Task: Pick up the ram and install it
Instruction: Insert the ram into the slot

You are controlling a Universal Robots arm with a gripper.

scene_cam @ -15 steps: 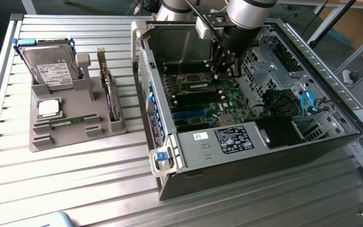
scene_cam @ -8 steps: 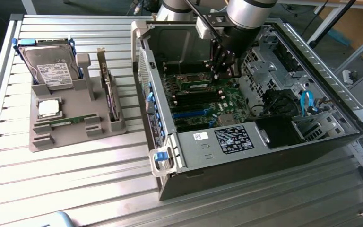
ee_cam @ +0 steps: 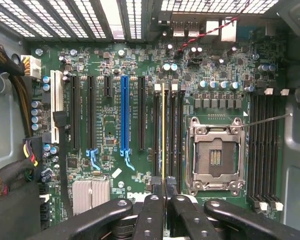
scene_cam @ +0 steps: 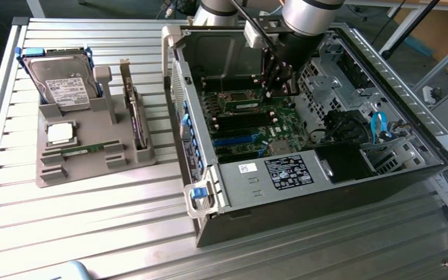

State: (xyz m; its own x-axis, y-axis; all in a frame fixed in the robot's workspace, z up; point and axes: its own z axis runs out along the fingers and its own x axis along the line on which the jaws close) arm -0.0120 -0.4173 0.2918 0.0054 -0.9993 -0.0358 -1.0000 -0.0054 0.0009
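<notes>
Two ram sticks are in the scene. The spare stick [scene_cam: 80, 150] stands on edge in the grey tray [scene_cam: 84, 173] out on the table [scene_cam: 91, 233], well apart from the arm. The other, the ram [ee_cam: 163, 130], is pinched edge-on in the gripper [ee_cam: 164, 202], with the fingers [ee_cam: 151, 215] drawn in narrow against its two faces. The gripper sits inside the open computer case [scene_cam: 302, 175], over the motherboard [ee_cam: 110, 125].

Position: from the wrist, the ram shows as a thin gold line running straight out from between the fingertips. It lies along the bank of memory slots [ee_cam: 174, 135], between the blue slot [ee_cam: 124, 115] and the empty processor socket [ee_cam: 214, 155]. It looks lined up with one slot. Whether its edge touches the slot or hangs above it cannot be told.

Risks, as judged:
- A sideways offset would land the contact edge on a slot wall or in the neighbouring slot, since the slots are packed close.
- A tilt along the stick would seat one end first and jam the other.
- A reversed notch would block seating, and pushing on could crack the stick or board. The notch is not visible.
- The grip is narrow on a thin board, so the stick may slide up through the fingers under load.
- The bare socket is just beside the slots, and a dropped stick could fall across it.
</notes>
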